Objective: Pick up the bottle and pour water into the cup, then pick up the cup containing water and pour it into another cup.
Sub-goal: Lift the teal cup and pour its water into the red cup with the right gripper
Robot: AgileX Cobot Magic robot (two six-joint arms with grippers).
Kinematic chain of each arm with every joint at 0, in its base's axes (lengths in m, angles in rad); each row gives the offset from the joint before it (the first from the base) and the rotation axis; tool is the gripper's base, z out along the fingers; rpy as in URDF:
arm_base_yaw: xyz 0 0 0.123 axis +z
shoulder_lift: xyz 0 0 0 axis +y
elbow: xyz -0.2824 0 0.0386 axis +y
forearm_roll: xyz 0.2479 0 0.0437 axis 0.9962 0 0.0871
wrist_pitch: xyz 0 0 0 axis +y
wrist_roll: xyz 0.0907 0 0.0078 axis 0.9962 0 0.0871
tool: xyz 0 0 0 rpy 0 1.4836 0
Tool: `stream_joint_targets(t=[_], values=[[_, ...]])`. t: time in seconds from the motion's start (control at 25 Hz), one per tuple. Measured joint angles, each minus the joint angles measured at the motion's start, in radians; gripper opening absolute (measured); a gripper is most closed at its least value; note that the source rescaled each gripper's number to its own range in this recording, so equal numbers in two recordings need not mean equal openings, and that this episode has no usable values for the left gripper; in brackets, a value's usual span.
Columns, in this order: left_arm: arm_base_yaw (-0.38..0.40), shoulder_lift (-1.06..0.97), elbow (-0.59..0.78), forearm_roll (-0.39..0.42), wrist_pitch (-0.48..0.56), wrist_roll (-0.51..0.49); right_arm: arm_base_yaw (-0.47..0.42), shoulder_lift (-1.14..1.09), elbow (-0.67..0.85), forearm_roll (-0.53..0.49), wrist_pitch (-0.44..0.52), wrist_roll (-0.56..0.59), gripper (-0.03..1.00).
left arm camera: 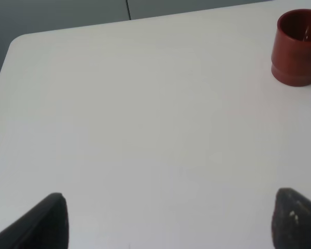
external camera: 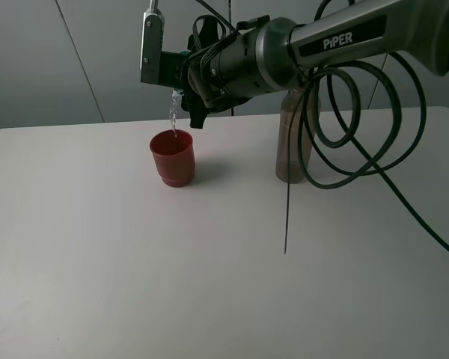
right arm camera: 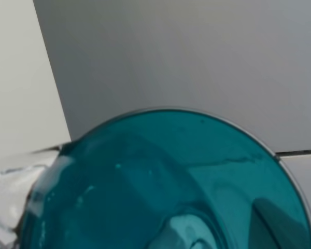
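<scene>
The right gripper's (external camera: 181, 75) fingers clench the translucent teal plastic cup (right arm camera: 166, 187), tipped so water streams into the opaque red-brown cup (external camera: 172, 157) directly below; the left gripper's (left arm camera: 168, 220) fingers hang released, idle.

Soft, even overhead light, faint shadows on the table (external camera: 97, 262), blurred close-up teal cup (right arm camera: 166, 187).

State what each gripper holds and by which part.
The right gripper holds the teal cup, tipped over the red cup with water streaming down; the place of the hold is hidden. The left gripper holds nothing, jaws open.
</scene>
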Motion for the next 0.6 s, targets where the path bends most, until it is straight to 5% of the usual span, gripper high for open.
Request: stream_joint_targets(t=[0.6], values=[[0.0,0.0,0.0,0.003,0.0,0.0,0.0,0.016,0.0,-0.079,0.034,0.0,0.11]])
